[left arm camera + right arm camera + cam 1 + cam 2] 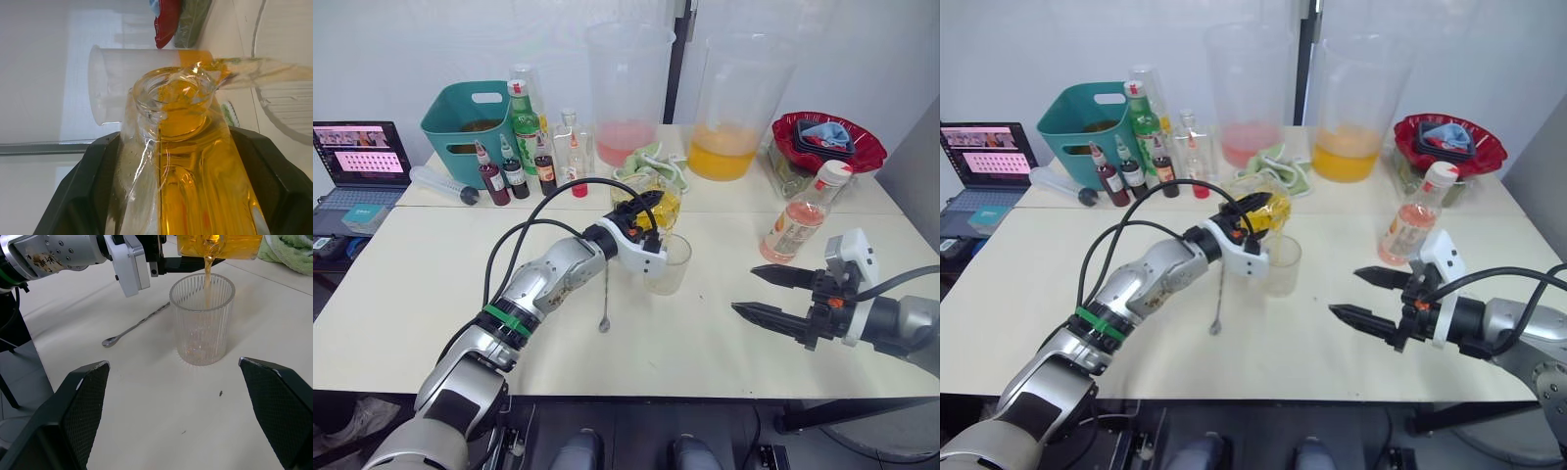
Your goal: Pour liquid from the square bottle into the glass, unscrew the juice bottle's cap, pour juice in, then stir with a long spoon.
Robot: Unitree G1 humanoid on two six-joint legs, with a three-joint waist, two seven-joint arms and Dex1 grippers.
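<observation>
Amber liquid runs from the clear square glass bottle (pixel 220 246), tipped over the ribbed clear glass (pixel 201 320) mid-counter (pixel 401 294); left tool (pixel 651 220) clamped on it. Step 1 underway, glass approx. empty. Left to do: pink juice bottle w/ white cap (pixel 803 215) still capped, long metal spoon (pixel 605 294) flat beside glass. Right tool (pixel 766 294) spread apart, idle. Fill level hard to judge.

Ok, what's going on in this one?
The left end effector holds the square bottle tipped over the ribbed glass, and a thin amber stream is running into it. The right end effector hangs open well above the table, off to the glass's right. The long spoon lies flat beside the glass, and the juice bottle stands capped behind the right arm.
</observation>
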